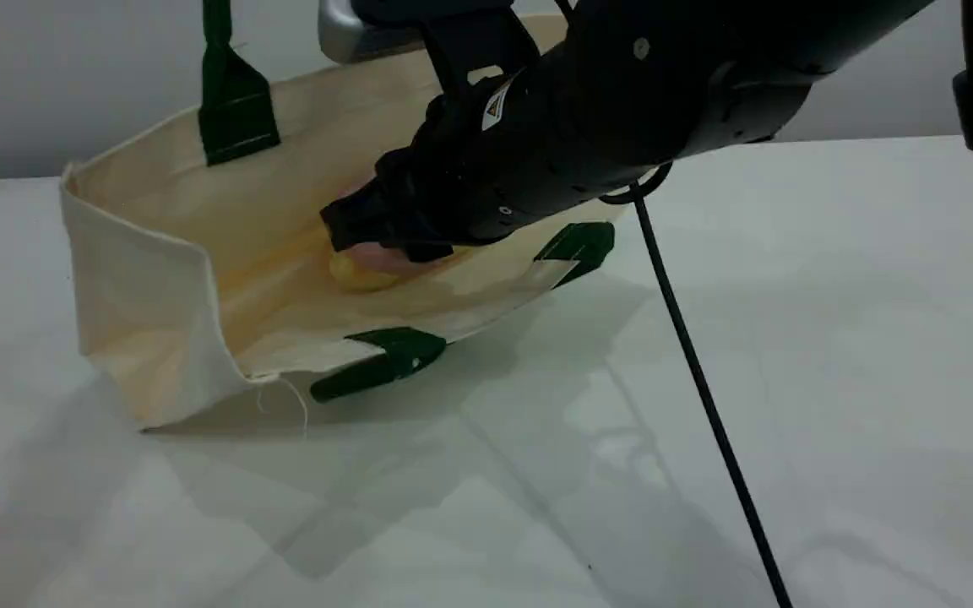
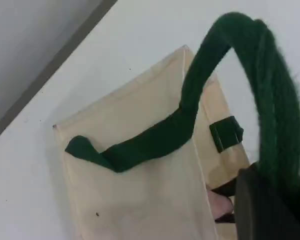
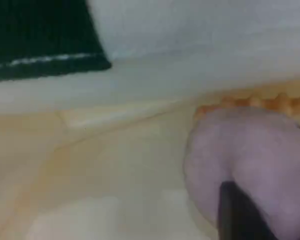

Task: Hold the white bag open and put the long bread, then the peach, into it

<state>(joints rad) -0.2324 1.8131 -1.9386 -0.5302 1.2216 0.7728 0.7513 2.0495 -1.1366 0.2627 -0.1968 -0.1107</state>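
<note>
The white bag (image 1: 165,253) lies on its side with its mouth facing the front and held open. One green handle (image 1: 218,51) is pulled up out of the scene view. In the left wrist view that handle (image 2: 270,80) loops over my left gripper (image 2: 270,205), which is shut on it. My right gripper (image 1: 377,241) reaches deep into the bag and is shut on the pink peach (image 1: 385,256). The long bread (image 1: 356,272) lies inside the bag, just under the peach. The right wrist view shows the peach (image 3: 250,160) against my fingertip (image 3: 240,215), with the bread's orange ridges (image 3: 270,102) behind it.
A black cable (image 1: 689,363) hangs from the right arm and runs across the white table (image 1: 833,380) towards the front edge. The bag's lower handle (image 1: 385,359) lies flat on the table at the bag's mouth. A grey wall stands behind the bag.
</note>
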